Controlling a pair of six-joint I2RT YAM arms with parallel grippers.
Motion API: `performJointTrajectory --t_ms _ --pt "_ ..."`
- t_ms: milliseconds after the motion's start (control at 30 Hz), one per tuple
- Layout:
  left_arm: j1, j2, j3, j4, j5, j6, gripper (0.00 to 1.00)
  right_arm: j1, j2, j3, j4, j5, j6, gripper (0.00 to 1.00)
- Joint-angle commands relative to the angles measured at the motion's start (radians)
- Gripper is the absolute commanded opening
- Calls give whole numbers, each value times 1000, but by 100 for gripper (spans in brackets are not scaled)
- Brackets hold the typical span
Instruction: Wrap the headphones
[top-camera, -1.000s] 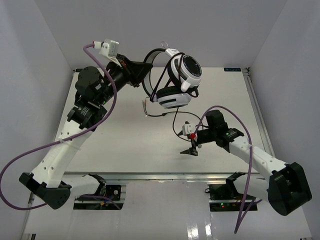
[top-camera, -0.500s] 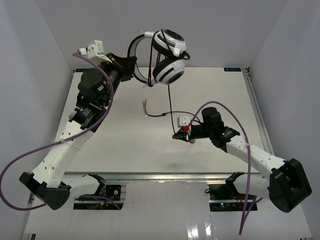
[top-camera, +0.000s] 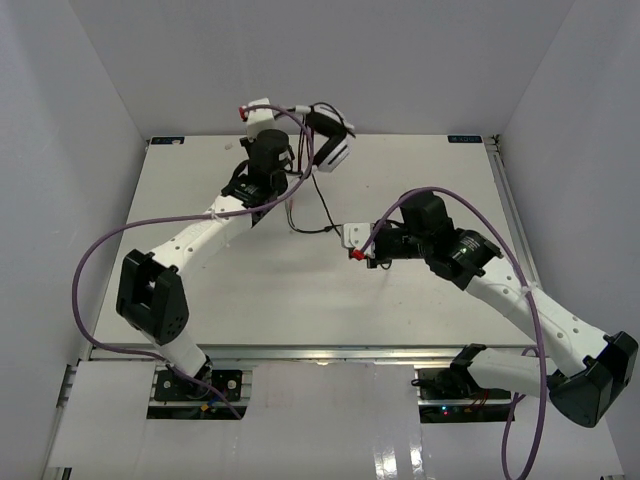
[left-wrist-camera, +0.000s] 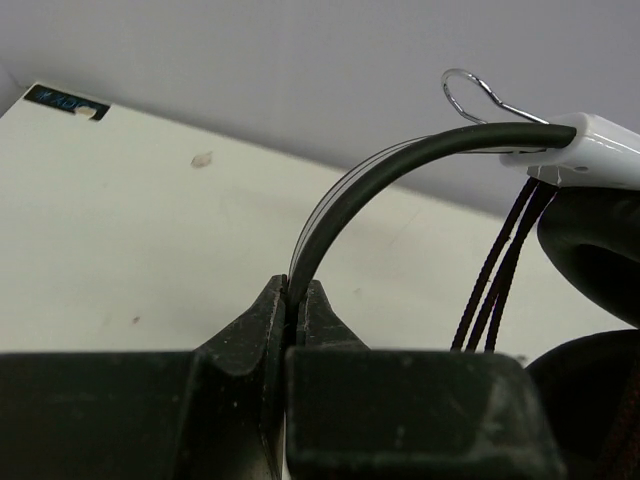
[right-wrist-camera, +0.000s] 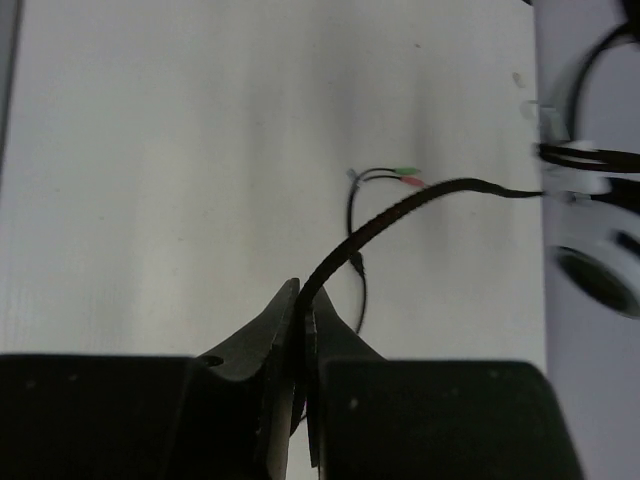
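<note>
The headphones (top-camera: 333, 152) hang behind the plugs (right-wrist-camera: 408, 174), seemingly above the table (top-camera: 450, 180).

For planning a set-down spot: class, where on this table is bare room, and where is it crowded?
Bare: the far right of the table, between the headphones and the right edge; also the near strip before the right hand. Crowded: the middle, where the cable runs to that hand.

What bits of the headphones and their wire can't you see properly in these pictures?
Right wrist view: the headphones are blurred and cut off by the right edge.
Left wrist view: the left hand pinches the headband; the ear cups run off the right edge.
The plugs: tiny in the right wrist view, lost beside the left arm from above.
The cable: no view shows how many turns are wound.
</note>
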Motion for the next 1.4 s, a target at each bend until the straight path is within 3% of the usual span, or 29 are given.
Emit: performJointTrajectory --t_ms 0,167,300,433,567,800,867,933,1000,1033,1067,1100,1200,1367 --pt "-26 -65 -120 123 46 194 0 8 -17 119 34 277 -55 8" --pt "-48 -205 -349 208 238 308 0 -9 4 126 161 475 -64 8" --pt "-51 -375 -543 240 546 391 0 -70 39 95 256 524 -1 8" --pt "-52 -543 -635 233 770 382 0 -189 74 71 292 423 84 8" --pt "-52 -628 -630 188 960 315 0 -292 114 62 300 242 205 8" --pt "-52 -702 -582 230 1080 121 0 -378 128 -19 346 -198 343 8" --pt "-52 -695 -550 258 1122 50 0 -379 129 -45 391 -387 410 9" --pt "-52 -684 -523 292 1147 -12 0 -381 140 -80 517 -560 541 10" --pt "-52 -666 -487 312 1163 -71 0 -381 144 -164 691 -696 779 12" --pt "-52 -655 -477 319 1164 -81 0 -379 146 -185 821 -702 835 15" --pt "-52 -641 -438 325 1165 -119 0 -377 150 -263 990 -725 1039 19" --pt "-52 -632 -418 327 1164 -137 0 -377 163 -291 1138 -731 1115 25" --pt "-52 -589 -353 343 1143 -188 0 -354 194 -302 1194 -712 1166 37" --pt "-52 -532 -234 352 1081 -237 0 -299 249 -309 1282 -687 1226 46"
